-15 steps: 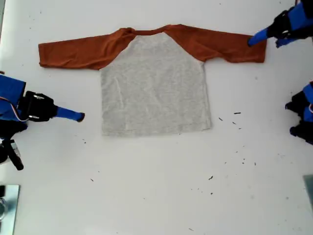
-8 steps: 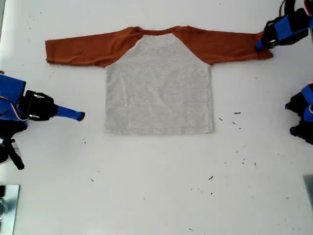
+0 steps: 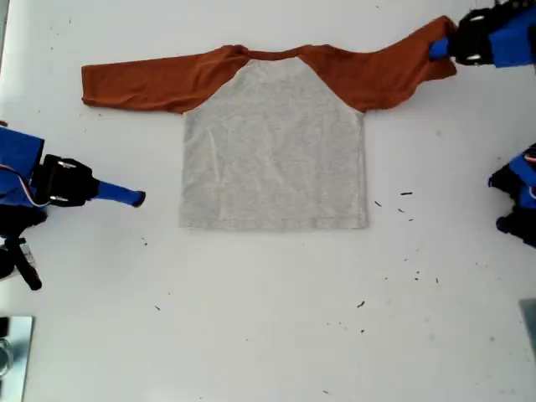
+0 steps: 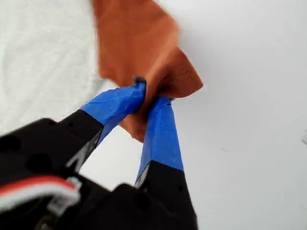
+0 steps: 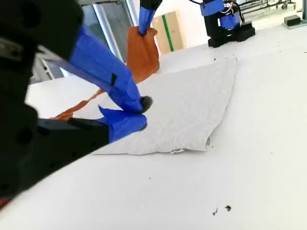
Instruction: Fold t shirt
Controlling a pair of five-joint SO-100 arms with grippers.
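A: What is sitting nearest right now?

B: My second gripper point(image 5: 125, 114) is idling at the exterior view's left, jaws nearly closed on nothing, just short of the t shirt point(image 3: 275, 138) lying flat on the white table point(image 3: 268, 335).

A: And farther off?

B: My first gripper point(image 4: 149, 101) is pinching the rust-orange sleeve cuff point(image 3: 435, 52) at the exterior view's upper right, lifting it off the surface.

A: How should the fold go?

B: I judge it should be carrying the cuff low across the grey body, keeping the pinch firm, so the sleeve is laying flat without dragging the shirt.
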